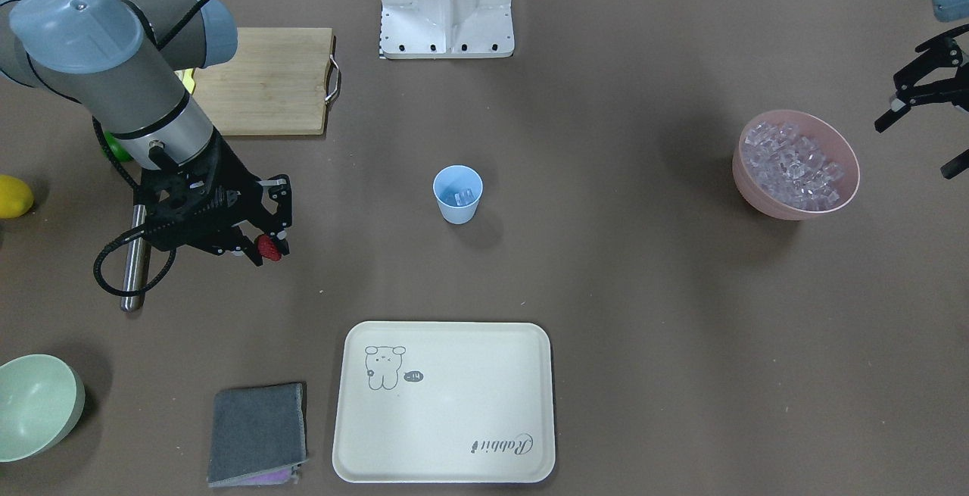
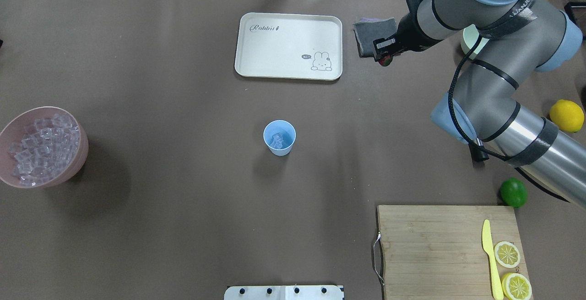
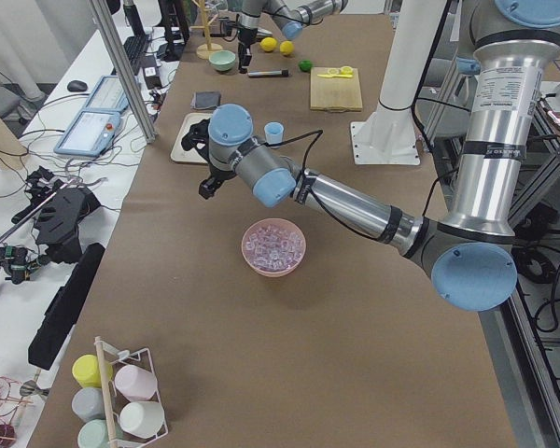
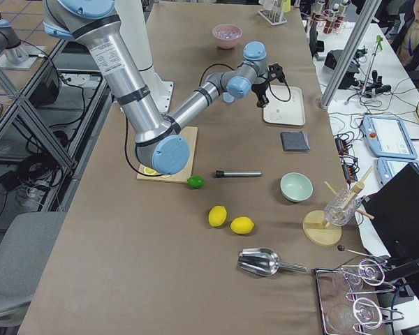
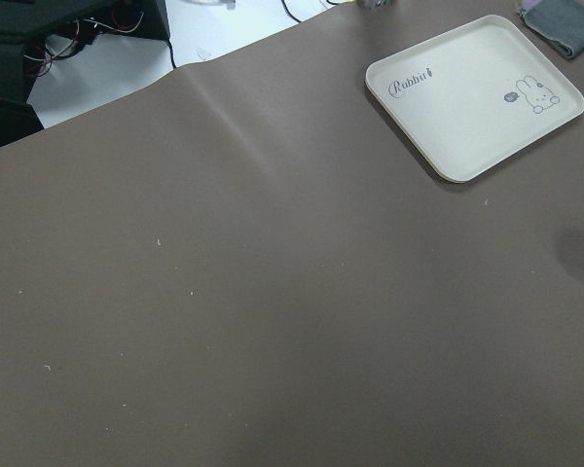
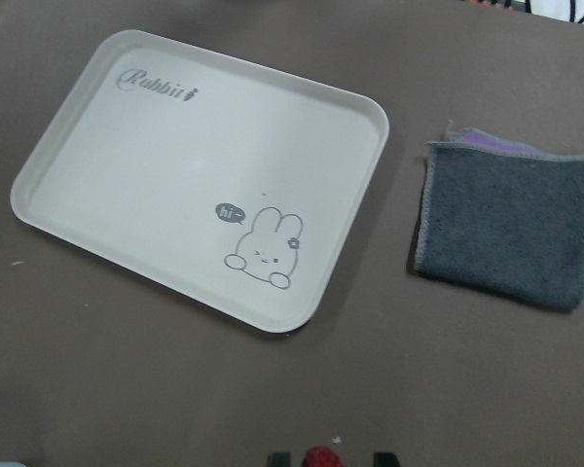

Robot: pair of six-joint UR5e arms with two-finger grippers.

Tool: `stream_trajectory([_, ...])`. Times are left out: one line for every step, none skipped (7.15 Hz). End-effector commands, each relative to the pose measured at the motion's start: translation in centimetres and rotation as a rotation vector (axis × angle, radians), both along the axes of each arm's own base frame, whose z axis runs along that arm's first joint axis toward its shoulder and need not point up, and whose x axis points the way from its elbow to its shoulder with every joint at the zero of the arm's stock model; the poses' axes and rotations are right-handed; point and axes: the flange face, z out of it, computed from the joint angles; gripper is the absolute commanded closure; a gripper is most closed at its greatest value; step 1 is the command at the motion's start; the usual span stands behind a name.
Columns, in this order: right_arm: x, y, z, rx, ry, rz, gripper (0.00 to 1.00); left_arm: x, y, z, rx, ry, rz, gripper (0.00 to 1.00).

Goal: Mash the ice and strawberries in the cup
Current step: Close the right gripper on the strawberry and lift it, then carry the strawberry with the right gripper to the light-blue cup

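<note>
At the counter's point(image 2: 160, 199) left end stands a round pink bowl point(image 2: 80, 153) of smooth plastic. It is heaped with ice point(image 2: 43, 146) in small clear, glassy cubes. The left tool point(image 1: 912, 149) hangs above this end near the bowl, its black fingers spread apart with nothing between them.

The cup point(image 2: 279, 137) stands upright at the counter's centre, well apart from everything else. It is light blue, tapered and handleless, with a round rim. Several cubes of the same ice lie at its bottom.

Toward the edge opposite the robot lies a cream tray point(image 2: 274, 48). It is flat and rectangular with rounded corners and carries a printed rabbit. A folded grey terry cloth point(image 2: 368, 34) lies just beside it on the right.

The right tool point(image 1: 265, 246) is raised above the counter near the cloth. Its fingers are clamped on the strawberry point(image 6: 321, 457), which is small and red.

At the right end, near the robot's edge, lies a rectangular bamboo cutting board point(image 2: 430, 245) with a metal handle. It carries a yellow plastic knife point(image 2: 491, 259) and two lemon slices point(image 2: 507, 254). A green lime point(image 2: 513, 192) sits just beyond the board, and a whole lemon point(image 2: 567, 116) lies farther along the right edge.
</note>
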Motion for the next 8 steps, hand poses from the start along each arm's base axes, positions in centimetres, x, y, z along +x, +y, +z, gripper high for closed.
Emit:
stream_trajectory([-3.3,1.7,-3.5,0.064,-0.036,-0.027,1.00,0.7,-0.4,0.4,-0.012,-0.001,0.012,0.03])
stream_trajectory([-4.6,2.4,-5.0,0.084,-0.050,-0.040,1.00,0.8,-0.5,0.4,-0.012,-0.002,0.011,0.03])
stream_trajectory([-6.5,3.4,-6.0,0.106,-0.048,-0.049,1.00,0.8,-0.9,0.3,-0.011,-0.002,0.011,0.03])
stream_trajectory([-8.7,4.5,-6.7,0.121,-0.038,-0.054,1.00,0.9,-1.0,0.4,-0.015,-0.002,0.010,0.03])
stream_trajectory([-10.8,5.6,-7.4,0.135,-0.036,-0.068,1.00,0.9,-1.0,0.4,-0.014,-0.002,0.012,0.03])
stream_trajectory([-12.1,6.7,-8.2,0.147,-0.043,-0.083,1.00,0.8,-0.9,0.7,-0.018,-0.003,0.012,0.03])
stream_trajectory([-13.1,7.6,-8.7,0.156,-0.046,-0.095,1.00,0.9,-1.0,1.0,-0.024,-0.004,0.012,0.03])
stream_trajectory([-14.5,8.9,-8.7,0.166,-0.041,-0.105,1.00,0.7,-0.7,1.2,-0.026,-0.004,0.011,0.03])
